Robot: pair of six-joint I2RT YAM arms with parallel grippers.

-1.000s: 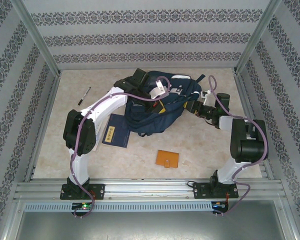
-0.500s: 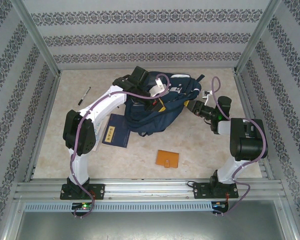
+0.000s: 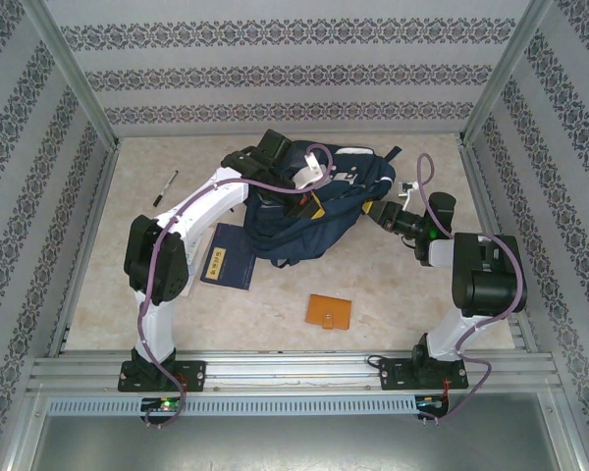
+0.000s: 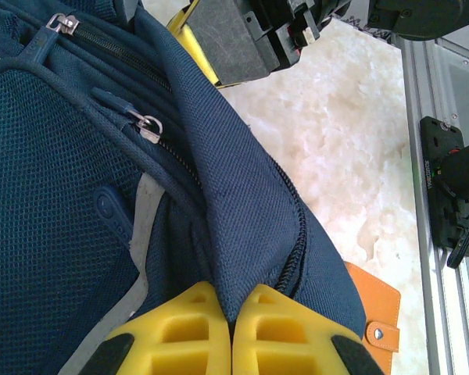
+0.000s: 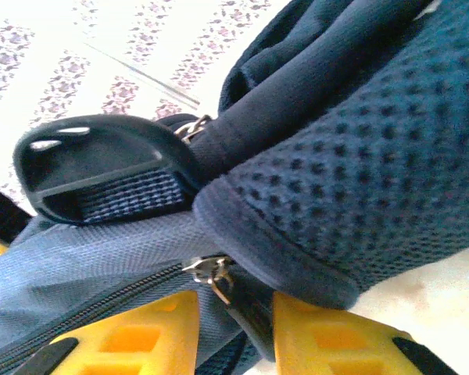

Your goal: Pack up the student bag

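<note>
A: The left gripper (image 4: pixel 230 308) pinches a fold of the bag (image 3: pixel 314 211), far back on the table (image 3: pixel 402 294).
B: And the right gripper (image 5: pixel 234 328)?
A: Its fingers (image 5: pixel 141 336) sit either side of a zip pull (image 5: pixel 213 275). I can't tell if they hold it. It might slip out, or a pull might drag the bag.
B: Count?
A: One bag, book (image 3: pixel 226 257), wallet (image 3: pixel 328 311), pen (image 3: pixel 165 186). Two grippers.

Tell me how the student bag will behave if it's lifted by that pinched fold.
Likely floppy: the student bag fabric folds sharply where the left hand pinches it. Probably sags rather than lifts whole. Woven cloth looks grippy, unlikely to slip.
</note>
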